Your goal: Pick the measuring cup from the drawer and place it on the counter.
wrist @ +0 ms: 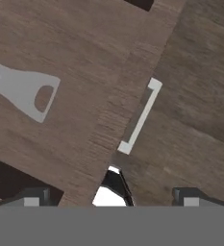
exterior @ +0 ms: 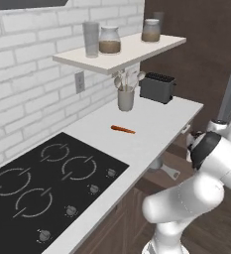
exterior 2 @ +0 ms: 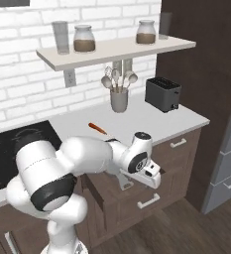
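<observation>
The drawer (exterior: 180, 155) stands pulled out under the counter (exterior: 151, 124). In it lies the measuring cup (exterior: 157, 164), a small grey metal cup whose flat handle points outward. In the hand view only the cup's flat handle (wrist: 24, 89) with its hole shows, at the left on the drawer's wooden floor (wrist: 84, 53). The drawer's pale bar handle (wrist: 140, 115) runs diagonally at the middle. My gripper (wrist: 112, 197) is open and holds nothing; it hangs above the drawer's front edge, off to the side of the cup. The white hand (exterior 2: 147, 172) hovers over the open drawer (exterior 2: 107, 191).
A thin orange-red stick (exterior: 123, 129) lies on the counter beside the black cooktop (exterior: 52, 178). A grey holder of white spoons (exterior: 126, 96) and a dark toaster (exterior: 157, 87) stand at the back. A wall shelf (exterior: 122, 52) with jars hangs above.
</observation>
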### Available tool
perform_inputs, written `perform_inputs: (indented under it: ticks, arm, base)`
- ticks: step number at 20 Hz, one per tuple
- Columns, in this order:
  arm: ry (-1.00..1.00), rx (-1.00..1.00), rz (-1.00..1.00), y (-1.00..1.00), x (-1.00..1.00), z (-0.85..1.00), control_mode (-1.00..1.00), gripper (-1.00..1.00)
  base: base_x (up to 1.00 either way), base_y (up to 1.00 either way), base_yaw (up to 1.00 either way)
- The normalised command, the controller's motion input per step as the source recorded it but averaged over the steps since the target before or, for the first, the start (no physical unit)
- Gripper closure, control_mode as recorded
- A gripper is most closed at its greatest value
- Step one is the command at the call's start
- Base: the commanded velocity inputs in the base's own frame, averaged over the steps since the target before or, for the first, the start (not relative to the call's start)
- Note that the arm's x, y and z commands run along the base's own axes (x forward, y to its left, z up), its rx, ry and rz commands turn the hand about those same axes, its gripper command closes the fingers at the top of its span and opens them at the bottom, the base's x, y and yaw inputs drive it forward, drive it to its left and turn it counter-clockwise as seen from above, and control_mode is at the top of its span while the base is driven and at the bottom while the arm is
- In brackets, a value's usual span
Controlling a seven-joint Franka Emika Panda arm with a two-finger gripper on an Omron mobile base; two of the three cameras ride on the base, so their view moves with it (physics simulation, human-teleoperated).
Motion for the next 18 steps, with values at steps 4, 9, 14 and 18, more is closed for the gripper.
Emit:
perform_inputs:
  ticks: [4,9,14,18]
  arm:
    - [0.00,0.00,-0.04,0.00,0.27,-0.37,-1.00,-1.00]
    - [0.00,0.00,-0.03,-0.02,0.26,-0.27,-1.00,-1.00]
    - [0.05,0.00,-0.04,-0.15,0.13,-0.42,-1.00,-1.00]
    - [0.09,0.00,-0.07,-0.16,0.00,-0.58,-1.00,-1.00]
  base:
    - [0.00,0.00,0.00]
    - [0.00,0.00,0.00]
    - [0.00,0.00,0.00]
    - [0.00,0.00,0.00]
